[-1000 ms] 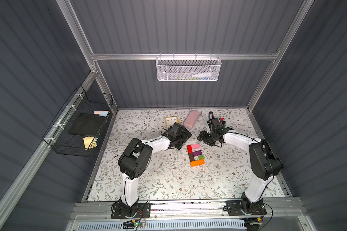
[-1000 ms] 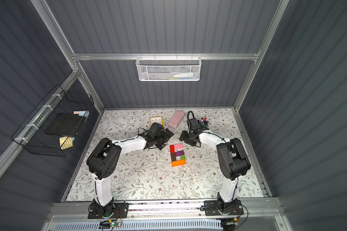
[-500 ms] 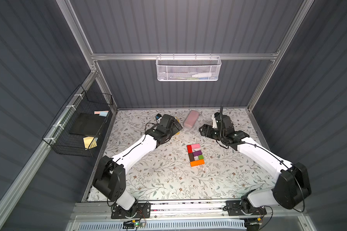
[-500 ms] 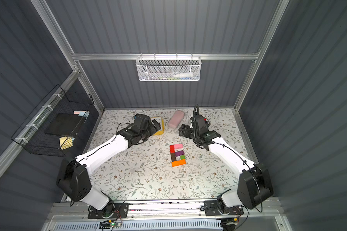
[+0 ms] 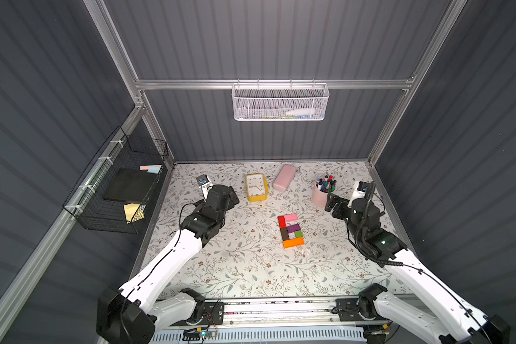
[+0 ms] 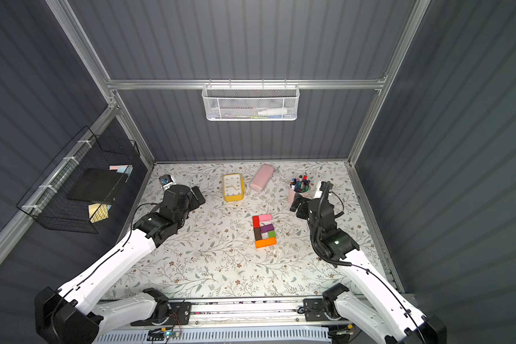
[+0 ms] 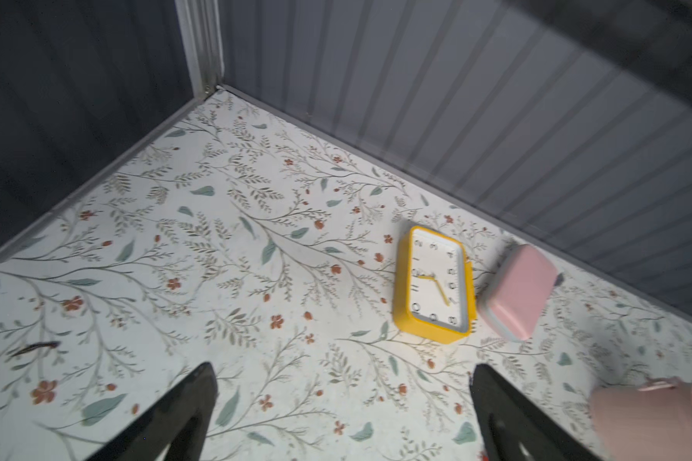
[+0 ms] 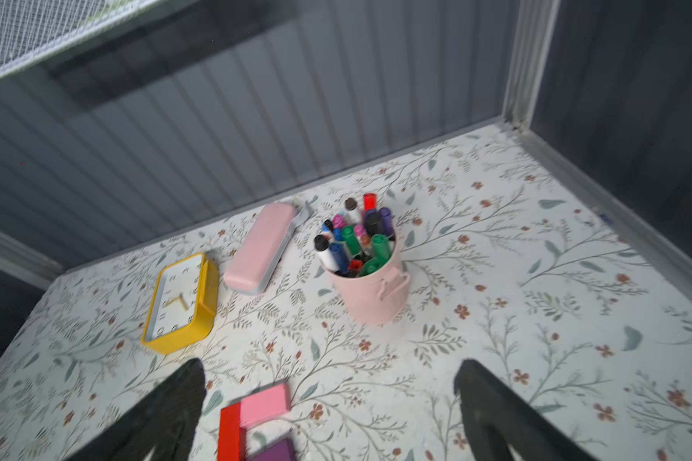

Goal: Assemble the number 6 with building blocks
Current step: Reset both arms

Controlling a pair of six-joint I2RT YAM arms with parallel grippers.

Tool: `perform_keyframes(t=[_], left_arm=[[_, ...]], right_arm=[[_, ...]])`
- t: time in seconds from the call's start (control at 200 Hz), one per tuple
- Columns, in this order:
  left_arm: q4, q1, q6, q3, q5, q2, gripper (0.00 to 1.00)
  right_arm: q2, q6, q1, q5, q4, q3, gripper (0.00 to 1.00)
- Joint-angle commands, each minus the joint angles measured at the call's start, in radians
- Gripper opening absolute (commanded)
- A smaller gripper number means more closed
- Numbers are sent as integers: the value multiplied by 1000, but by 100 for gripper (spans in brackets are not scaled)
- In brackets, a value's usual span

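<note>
Table (image 5: 236, 262) (floral) bears clock (image 5: 256, 187), case (image 5: 284, 177), pen cup (image 5: 320, 198), blocks (image 5: 292, 228).

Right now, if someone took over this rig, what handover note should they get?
Left gripper: jaws open, empty, near the yellow clock.
Right gripper: jaws open, empty, beside the pen cup.
Blocks: all six lie together as a 6: pink block on top, red and brown on the left side, purple in the middle, green on the right, orange as the base.
Done: the digit looks complete.
Left: nothing obvious; perhaps park the arms.
</note>
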Motion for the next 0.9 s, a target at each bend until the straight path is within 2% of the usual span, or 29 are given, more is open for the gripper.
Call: perform_keyframes(t=[0.0, 0.13, 0.22, 0.3, 0.4, 0.47, 0.555, 0.67, 0.745, 0.805, 0.895], left_arm=[[170, 6, 123, -134, -154, -115, 99], [430, 7, 247, -335, -246, -181, 99], [534, 7, 283, -390, -292, -136, 99], [666, 13, 349, -419, -295, -73, 99], [811, 48, 403, -440, -289, 33, 100], [889, 88, 421, -450, -241, 86, 100], [966, 153, 443, -457, -163, 136, 100], [1046, 262, 470, -455, -12, 214, 99], [1088, 306, 501, -446, 19, 265, 99], [1131, 345, 506, -443, 57, 306, 99], [1178, 366, 555, -427, 95, 378, 99]], right_arm=[[-14, -100, 2, 201, 157, -68, 99], [60, -75, 3, 307, 143, -77, 99], [107, -15, 3, 516, 208, -124, 99], [132, -126, 0, 583, 379, -200, 99], [174, -264, -9, 557, 707, -345, 99], [221, -295, -31, 529, 877, -420, 99], [289, -283, -77, 460, 965, -447, 99], [384, -333, -135, 381, 1120, -472, 99], [452, -334, -177, 303, 1179, -478, 99], [506, -375, -188, 301, 1235, -468, 99], [553, -399, -212, 228, 1288, -467, 99]])
